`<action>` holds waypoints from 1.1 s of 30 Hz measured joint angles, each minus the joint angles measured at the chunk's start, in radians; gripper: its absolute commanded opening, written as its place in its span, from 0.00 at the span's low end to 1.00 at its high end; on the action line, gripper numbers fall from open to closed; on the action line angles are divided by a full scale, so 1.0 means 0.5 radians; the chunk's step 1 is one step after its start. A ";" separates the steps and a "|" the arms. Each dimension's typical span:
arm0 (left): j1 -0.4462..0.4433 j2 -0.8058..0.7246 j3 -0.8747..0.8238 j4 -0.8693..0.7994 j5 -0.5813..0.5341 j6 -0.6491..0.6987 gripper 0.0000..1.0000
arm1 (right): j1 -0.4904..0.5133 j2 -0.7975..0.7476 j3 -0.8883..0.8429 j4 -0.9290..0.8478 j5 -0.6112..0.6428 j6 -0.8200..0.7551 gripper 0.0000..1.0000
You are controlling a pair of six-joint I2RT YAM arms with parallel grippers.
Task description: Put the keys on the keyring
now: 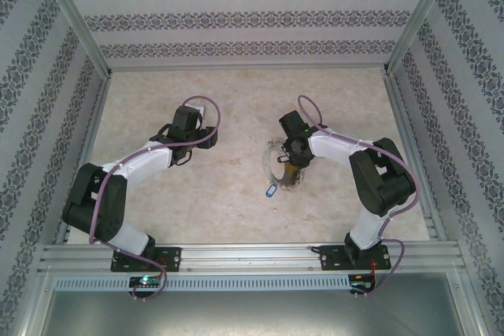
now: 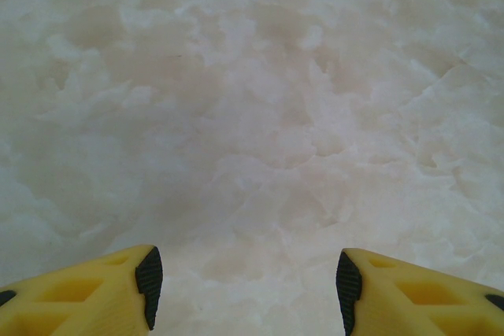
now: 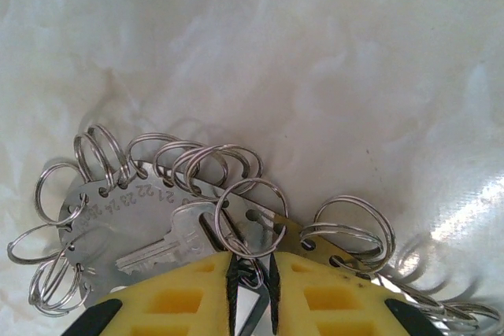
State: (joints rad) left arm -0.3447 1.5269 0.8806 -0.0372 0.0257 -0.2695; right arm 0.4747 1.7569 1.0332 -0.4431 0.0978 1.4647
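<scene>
Keyring (image 3: pixel 102 230) — pinched by right hand (image 3: pixel 252 275); left hand (image 2: pixel 247 277) wide | marbled table (image 2: pixel 252 116); patterned walls (image 1: pixel 252 17)

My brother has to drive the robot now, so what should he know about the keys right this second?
Left tool: open, empty, over the table.
Right tool: closed on the edge of the keyring.
Keys: a silvery key lies on the keyring plate; hooked on or not, cannot tell. A blue-and-white key tag lies loose on the table beside the keyring.
Left to do: put that loose tag on.
</scene>
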 measured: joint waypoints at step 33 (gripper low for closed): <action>0.000 0.000 0.000 0.002 0.031 0.000 0.62 | 0.001 -0.015 -0.053 0.139 0.057 0.187 0.04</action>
State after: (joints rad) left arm -0.3447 1.5269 0.8806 -0.0364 0.0410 -0.2695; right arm 0.4751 1.7493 1.0069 -0.3737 0.1265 1.5581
